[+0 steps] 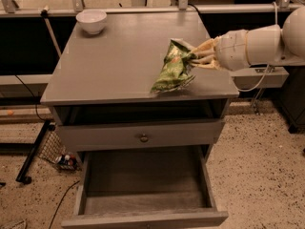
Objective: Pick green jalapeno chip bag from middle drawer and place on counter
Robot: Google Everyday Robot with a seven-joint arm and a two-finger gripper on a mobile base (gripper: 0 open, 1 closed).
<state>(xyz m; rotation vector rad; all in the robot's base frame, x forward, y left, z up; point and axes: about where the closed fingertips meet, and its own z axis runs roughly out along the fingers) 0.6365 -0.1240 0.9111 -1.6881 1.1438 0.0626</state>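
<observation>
The green jalapeno chip bag (172, 68) is a wrinkly light and dark green foil bag. It hangs tilted over the right part of the counter (114, 61), its lower end at or just above the surface. My gripper (196, 57) comes in from the right on a white arm and is shut on the bag's upper right end. The middle drawer (145, 191) stands pulled out below, its grey board bottom bare.
A white bowl (91, 21) sits at the counter's back left corner. A shallower drawer front with a round brass knob (143, 138) is closed above the open drawer. A small wire basket (59, 152) and cables lie on the speckled floor at left.
</observation>
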